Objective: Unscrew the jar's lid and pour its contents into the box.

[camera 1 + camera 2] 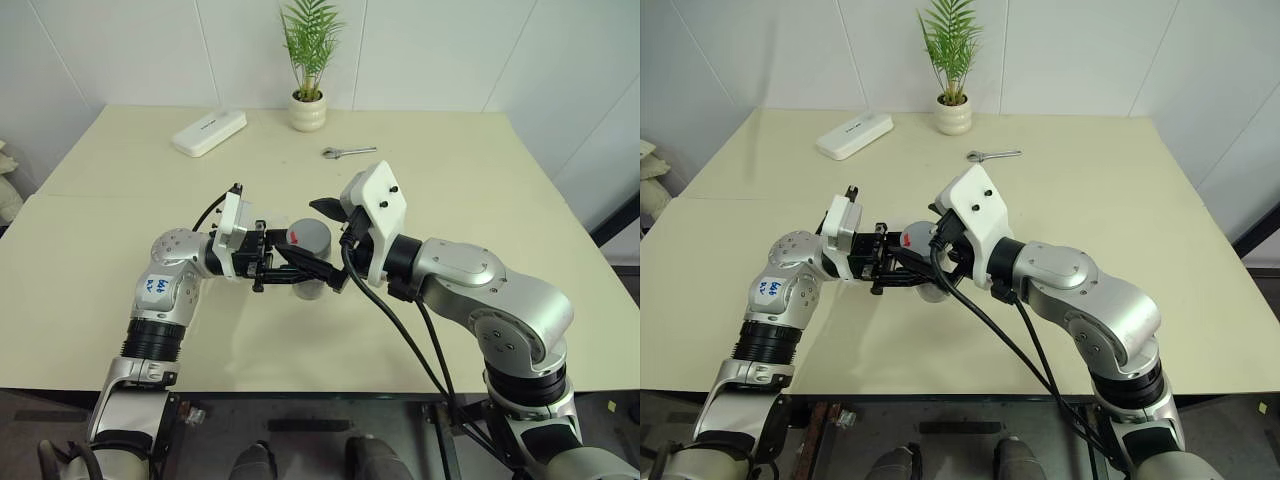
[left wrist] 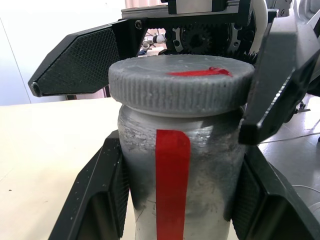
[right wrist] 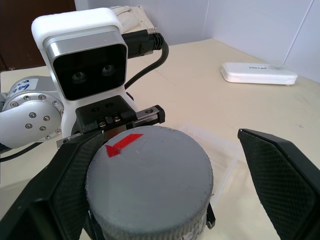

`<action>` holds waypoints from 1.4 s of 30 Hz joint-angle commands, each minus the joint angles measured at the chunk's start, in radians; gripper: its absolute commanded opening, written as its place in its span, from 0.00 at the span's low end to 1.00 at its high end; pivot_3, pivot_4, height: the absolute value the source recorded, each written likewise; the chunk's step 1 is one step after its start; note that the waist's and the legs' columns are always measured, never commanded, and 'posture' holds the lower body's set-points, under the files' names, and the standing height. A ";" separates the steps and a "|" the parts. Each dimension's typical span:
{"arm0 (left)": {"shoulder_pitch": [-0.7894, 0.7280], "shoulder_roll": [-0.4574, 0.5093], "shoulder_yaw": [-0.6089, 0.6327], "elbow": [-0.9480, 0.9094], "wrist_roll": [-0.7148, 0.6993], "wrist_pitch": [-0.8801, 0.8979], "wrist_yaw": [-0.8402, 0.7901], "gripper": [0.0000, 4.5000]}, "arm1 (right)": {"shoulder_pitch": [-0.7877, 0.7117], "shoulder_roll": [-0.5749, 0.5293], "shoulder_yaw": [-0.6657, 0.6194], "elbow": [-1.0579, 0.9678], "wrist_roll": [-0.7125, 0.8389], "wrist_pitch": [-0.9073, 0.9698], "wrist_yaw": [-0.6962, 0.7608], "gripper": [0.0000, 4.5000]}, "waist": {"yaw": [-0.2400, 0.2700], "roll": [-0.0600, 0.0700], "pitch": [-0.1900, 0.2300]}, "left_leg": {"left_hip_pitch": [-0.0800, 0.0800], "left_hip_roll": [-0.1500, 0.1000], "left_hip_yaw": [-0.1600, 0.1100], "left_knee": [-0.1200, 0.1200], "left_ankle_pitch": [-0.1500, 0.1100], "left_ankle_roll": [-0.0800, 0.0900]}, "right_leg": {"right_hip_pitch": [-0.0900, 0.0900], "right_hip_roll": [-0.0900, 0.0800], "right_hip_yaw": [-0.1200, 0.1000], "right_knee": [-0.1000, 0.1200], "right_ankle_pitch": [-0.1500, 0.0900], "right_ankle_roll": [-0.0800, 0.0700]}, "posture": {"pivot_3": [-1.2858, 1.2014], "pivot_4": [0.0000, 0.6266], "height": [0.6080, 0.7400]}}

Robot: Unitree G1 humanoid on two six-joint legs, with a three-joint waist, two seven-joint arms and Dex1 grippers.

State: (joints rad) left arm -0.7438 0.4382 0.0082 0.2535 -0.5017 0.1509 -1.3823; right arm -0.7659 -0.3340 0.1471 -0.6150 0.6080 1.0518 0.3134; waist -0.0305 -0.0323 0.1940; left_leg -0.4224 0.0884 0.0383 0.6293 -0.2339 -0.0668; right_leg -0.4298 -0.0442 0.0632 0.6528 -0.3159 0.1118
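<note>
lid still on, nothing poured yet

left eye view: the jar is held up over the cream surface in front of the robot, between the two arms. the left claw is clenched on the jar's body from the side. the right claw reaches in from the other side at the level of the lid.

right eye view: the same pair of arms meet over the surface, with the jar mostly hidden behind the right wrist. the white oblong case, the plant pot and a wrench lie well apart at the far side, untouched.

left wrist view: the lid sits flat and fully seated on the jar, its ribbed edge level, with the red stripe running down the side below it. the left fingers press both flanks of the jar. the right claw's fingers stand off either side of the lid, released.

right wrist view: the lid fills the gap between spread fingers with clear space on one side. the box lies on the surface just beyond and below the jar, and looks empty.

by my reading, unscrewing is underway at most; lid removal and pouring remain.
</note>
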 commanded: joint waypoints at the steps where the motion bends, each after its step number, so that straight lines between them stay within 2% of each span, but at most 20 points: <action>1: -0.033 0.004 0.012 -0.018 -0.017 -0.021 -0.022 0.48 | 0.000 -0.010 -0.045 -0.020 0.000 0.005 -0.011 1.00 | 0.000 0.000 0.000 | 0.000 0.000 0.000 0.000 0.000 0.000 | 0.000 0.000 0.000 0.000 0.000 0.000 | 0.52 0.24 1.00; 42: -0.050 0.016 0.031 0.033 -0.021 0.005 -0.059 0.48 | -0.027 -0.018 -0.059 -0.029 0.046 0.017 0.021 1.00 | 0.000 0.000 0.000 | 0.000 0.000 0.000 0.000 0.000 0.000 | 0.000 0.000 0.000 0.000 0.000 0.000 | 0.52 0.24 1.00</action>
State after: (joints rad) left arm -0.7733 0.4455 0.0205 0.2930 -0.5073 0.1667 -1.4323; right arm -0.7810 -0.3446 0.1193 -0.6140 0.6429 1.0720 0.3319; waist -0.0306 -0.0323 0.1939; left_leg -0.4224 0.0884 0.0383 0.6291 -0.2339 -0.0668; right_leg -0.4298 -0.0442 0.0631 0.6527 -0.3159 0.1118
